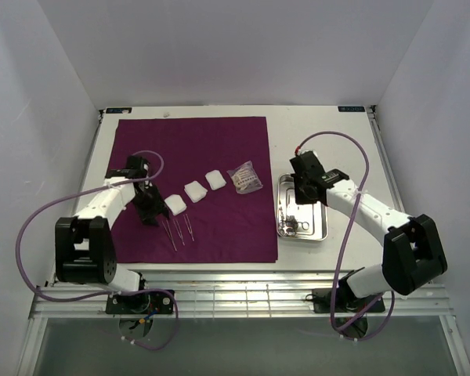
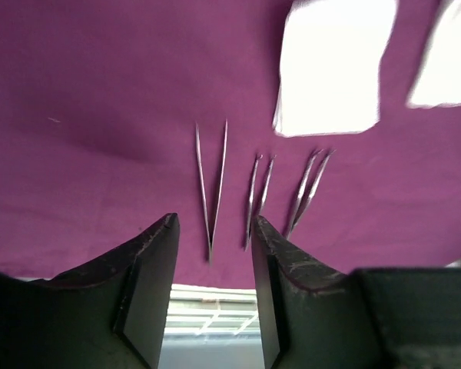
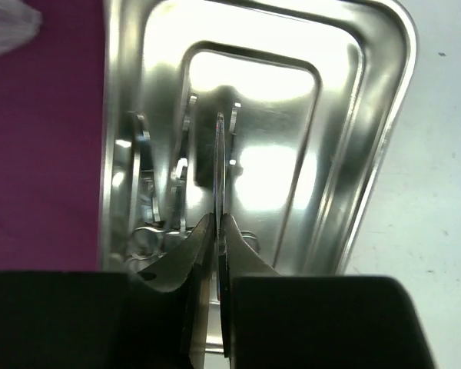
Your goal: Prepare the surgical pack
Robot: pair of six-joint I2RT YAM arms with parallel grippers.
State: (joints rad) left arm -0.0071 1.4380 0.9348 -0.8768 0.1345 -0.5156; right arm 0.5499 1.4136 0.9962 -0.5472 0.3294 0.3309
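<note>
Purple cloth (image 1: 211,149) lies flat and unfolded on the table (image 1: 329,133), left of centre. Steel tray (image 1: 323,229) sits on bare table just beside the cloth's right edge, not on it.

Left gripper (image 2: 213,231) is over the near-left part of the cloth, jaws partway apart, nothing between them. Three tweezers (image 2: 212,184) lie side by side on the cloth. In the left wrist view the joined end of the leftmost pair lines up with the gap between the fingers, and the other two sit off to the right of it. Can't tell if the fingers touch the cloth.

Three gauze pads (image 1: 195,191) run in a diagonal row on the cloth just beyond the tweezers, the nearest one just beside the left gripper. Plastic packet (image 1: 244,178) is at the far end of that row, near the cloth's right edge.

Right gripper (image 3: 217,223) is over the tray, jaws pinched together on a thin steel instrument (image 3: 219,161) seen edge-on, pointing along the tray's length. More instruments lie in the tray's left side, too reflective to identify.
</note>
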